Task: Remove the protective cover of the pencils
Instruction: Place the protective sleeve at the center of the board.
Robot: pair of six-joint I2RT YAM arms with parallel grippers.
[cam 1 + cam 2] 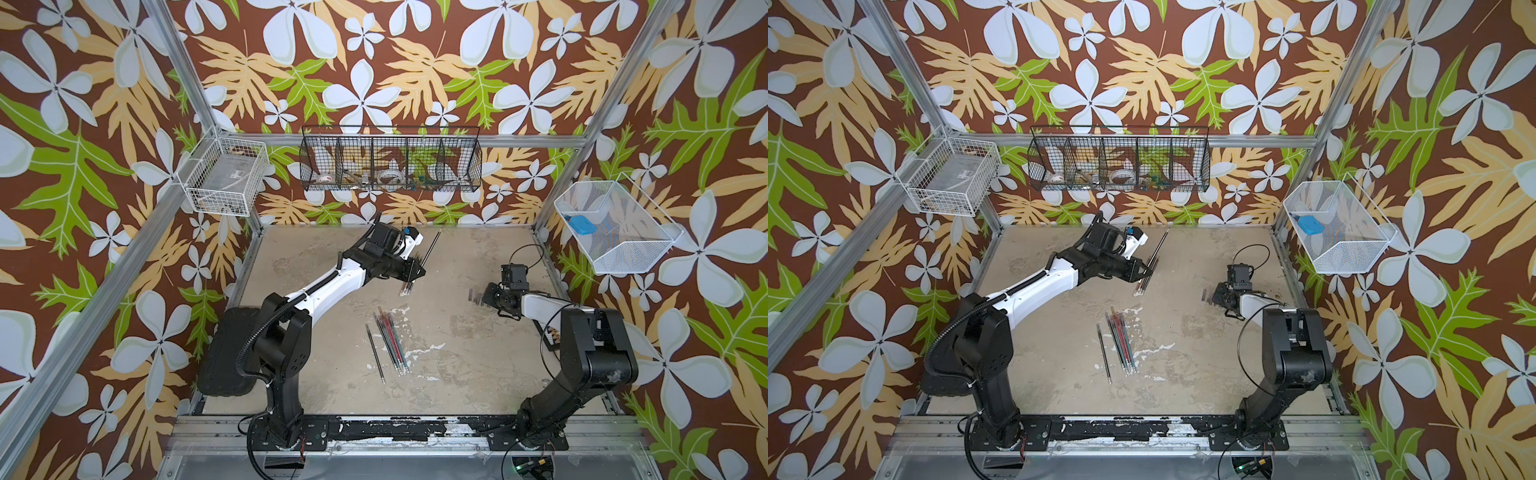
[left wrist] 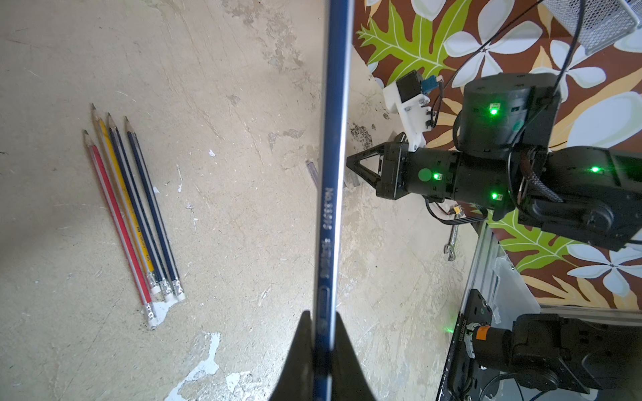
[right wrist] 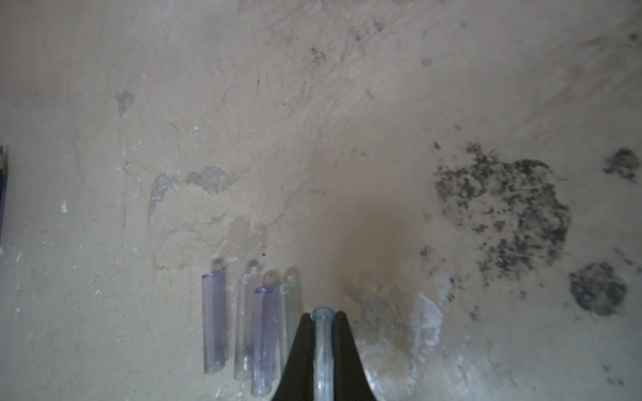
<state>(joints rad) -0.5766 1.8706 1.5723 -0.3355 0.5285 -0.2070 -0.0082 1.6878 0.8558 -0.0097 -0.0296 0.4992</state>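
Taking the back wall as twelve o'clock, the left gripper [image 1: 417, 271] hangs over the table [image 1: 457, 374], a little toward twelve from its middle. It is pinched tight on a dark blue pencil [image 2: 333, 139], and the shaft runs on toward one o'clock, clear of the surface.

Just at seven o'clock of that gripper, four pencils [image 2: 132, 215] lie side by side on the table. They are red, yellow and dark, with sharpened tips bare and erasers toward six. Further toward six, about mid-table, a bundle [image 1: 390, 340] of pencils lies roughly eleven to five. A single pencil [image 1: 375, 353] sits just beside it on its nine o'clock side. Whether those tips are covered I can't make out from here.

The right gripper [image 3: 323, 314] sits close over the table at about three o'clock of its middle. It is closed on a clear cap [image 3: 323, 347] that lies along the fingers. Four more caps [image 3: 264, 340], pale and see-through, lie in a row on the table just beside it. In both top views they are at the gripper's nine o'clock, some touching each other and well apart from all the pencils.
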